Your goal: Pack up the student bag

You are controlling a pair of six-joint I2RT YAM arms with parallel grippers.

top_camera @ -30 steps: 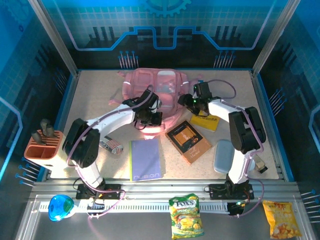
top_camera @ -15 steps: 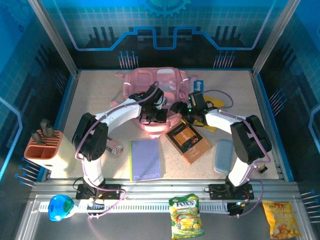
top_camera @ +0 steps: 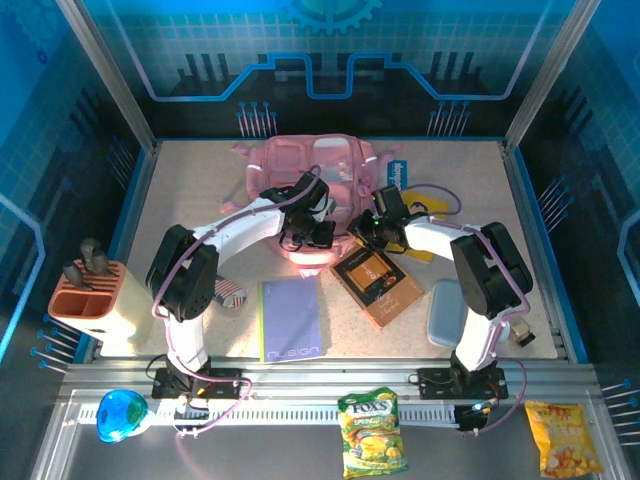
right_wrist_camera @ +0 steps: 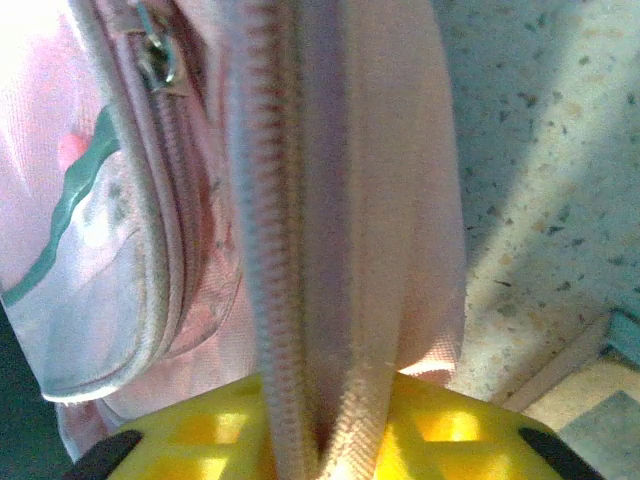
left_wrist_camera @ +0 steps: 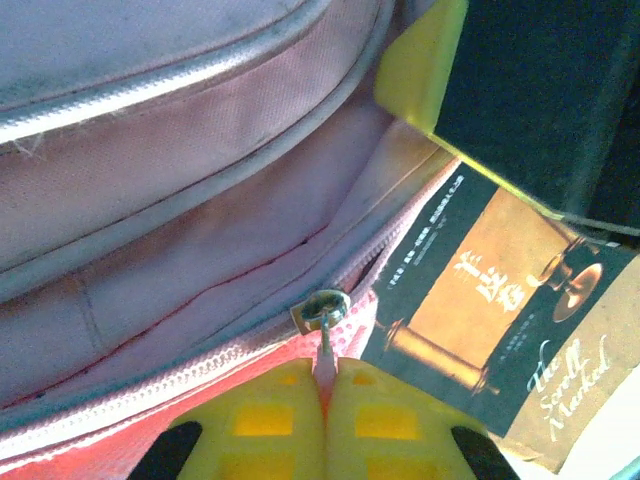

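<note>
The student bag (top_camera: 310, 175) is found lying flat at the far middle of the table (top_camera: 180, 190), its near edge between the two arms. The left gripper (left_wrist_camera: 325, 390) is clamped on the zipper pull (left_wrist_camera: 322, 312) at that near edge, the metal tab pinched between yellow fingers pressed together. The right gripper (right_wrist_camera: 330, 435) is closed on the bag's zip edge, a fold of pink fabric and zip teeth being caught between its fingers. A brown book (top_camera: 378, 283) is noted just beside the bag's near right corner, partly beneath the right arm; in the left wrist view it is seen close against the bag's edge by the pull. A purple notebook (top_camera: 292, 318) is laid nearer the bases, apart from the bag. A grey-blue case (top_camera: 447, 312) is placed right of the book. A yellow flat item (top_camera: 420, 247) is partly covered by the right arm. A tool holder (top_camera: 90, 300) is stood at the left edge. A green snack packet (top_camera: 372, 432) is laid on the near rail
</note>
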